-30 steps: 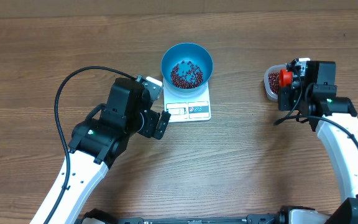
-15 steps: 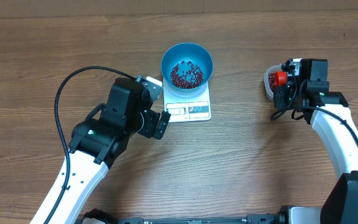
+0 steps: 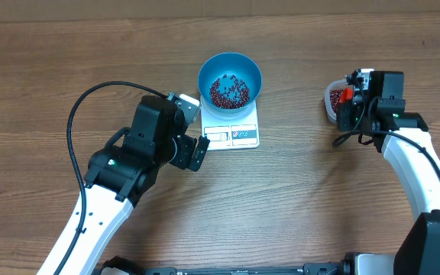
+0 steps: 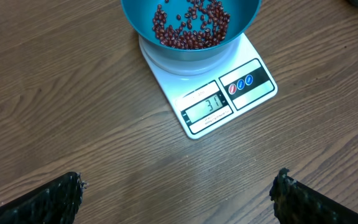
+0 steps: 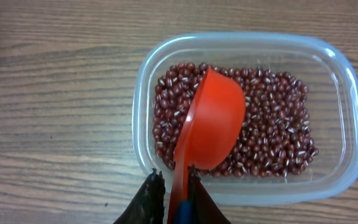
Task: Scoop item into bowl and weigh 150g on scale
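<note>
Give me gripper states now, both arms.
Left gripper: open, holding nothing.
Right gripper: shut on the handle of the red scoop, which sits over the beans.

A blue bowl (image 3: 230, 67) of dark red beans (image 3: 228, 92) is being carried by the white scale (image 3: 232, 135) on the wooden surface (image 3: 304, 206). A red scoop (image 3: 347, 94) is being held by the right claw (image 3: 353, 100) over a clear tub (image 3: 330, 108).

31 on display (image 4: 206, 106) of scale (image 4: 173, 84); nothing else legible
</note>
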